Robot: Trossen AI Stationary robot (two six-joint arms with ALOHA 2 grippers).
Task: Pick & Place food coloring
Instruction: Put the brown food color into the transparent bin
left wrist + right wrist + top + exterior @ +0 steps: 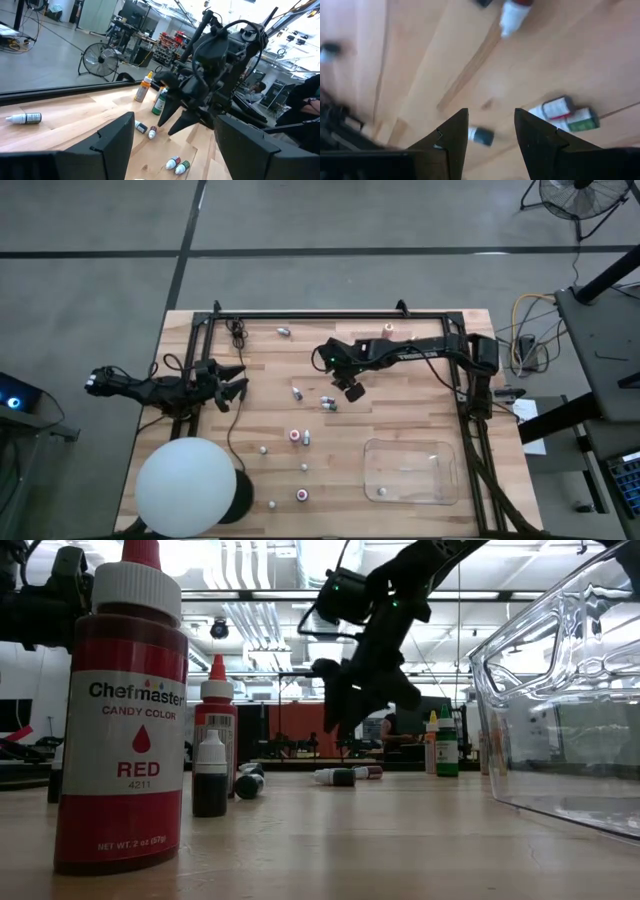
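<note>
The right hand (353, 391) hangs above the middle of the counter (400, 420), its fingers (451, 134) parted with nothing between them. Just below it and slightly to one side lie two small food coloring bottles (327, 402) side by side; another bottle (481, 135) shows in the gap between the fingers. This looks like the approach step of a pick: the next move calls for lining up over one bottle, lowering, and pinching it without nudging its neighbour. More bottles are scattered to the left of the clear tray (412, 471), which holds one small bottle. The left hand (232, 381) waits well apart, spread and empty. In the high view the bottles' cap colours are hard to make out.
</note>
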